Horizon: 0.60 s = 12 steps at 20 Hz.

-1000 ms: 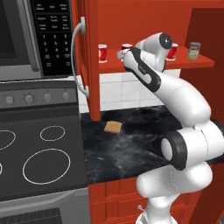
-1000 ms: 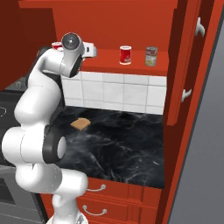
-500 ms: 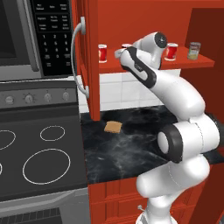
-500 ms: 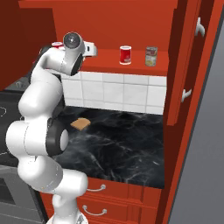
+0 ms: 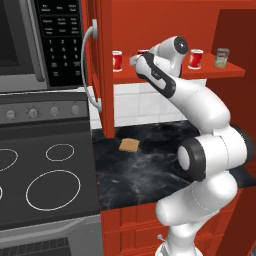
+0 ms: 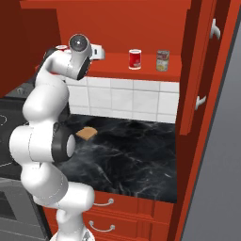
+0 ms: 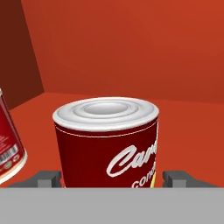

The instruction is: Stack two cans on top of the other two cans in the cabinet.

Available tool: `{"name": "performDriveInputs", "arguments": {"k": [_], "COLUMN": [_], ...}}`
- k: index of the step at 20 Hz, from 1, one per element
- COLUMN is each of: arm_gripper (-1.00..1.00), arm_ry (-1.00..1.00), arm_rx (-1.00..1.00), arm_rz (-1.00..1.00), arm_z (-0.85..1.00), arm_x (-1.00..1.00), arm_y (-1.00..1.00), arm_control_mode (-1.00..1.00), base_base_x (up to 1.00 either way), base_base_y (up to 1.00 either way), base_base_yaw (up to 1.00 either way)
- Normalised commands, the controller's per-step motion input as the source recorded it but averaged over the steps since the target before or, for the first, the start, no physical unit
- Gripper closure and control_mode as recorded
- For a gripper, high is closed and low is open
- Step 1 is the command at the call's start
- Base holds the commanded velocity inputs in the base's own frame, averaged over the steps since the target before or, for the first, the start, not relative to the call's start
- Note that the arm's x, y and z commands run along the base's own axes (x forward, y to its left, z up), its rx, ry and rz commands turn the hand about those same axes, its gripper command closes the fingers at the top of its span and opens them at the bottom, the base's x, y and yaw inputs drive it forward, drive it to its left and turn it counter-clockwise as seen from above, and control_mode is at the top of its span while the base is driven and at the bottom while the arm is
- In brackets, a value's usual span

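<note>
Hand view: a red-and-white can with a silver top is seen upright on the red shelf board of the cabinet, right between the two fingertips of the gripper. The fingertips are set apart, one just beside each flank of the can; whether they press on it cannot be told. A second red-and-white can is seen near the gripper's left, at the frame edge. In the left base view, that leftward can is found on the shelf beside the hand, while a third red-and-white can and the olive-green can are placed well apart from the gripper on its other side. Below the gripper, a small tan slab is laid on the black marbled tabletop. The cabinet door with its grey handle is held open.
</note>
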Motion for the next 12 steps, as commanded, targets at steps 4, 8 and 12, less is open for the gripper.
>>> {"name": "performDriveInputs", "arguments": {"k": [4,8,12], "arm_gripper": [1.00,1.00,1.00], "arm_ry": [0.00,0.00,0.00], "arm_rx": [0.00,0.00,0.08], "arm_rz": [0.02,0.00,0.02], "arm_z": [-0.03,0.03,0.14], "arm_x": [0.09,-0.07,-0.25], "arm_y": [0.00,0.00,0.00], "arm_control_mode": [-1.00,-1.00,-1.00], "base_base_x": [0.00,0.00,0.00], "base_base_y": [0.00,0.00,0.00], "base_base_yaw": [0.00,0.00,0.00]}}
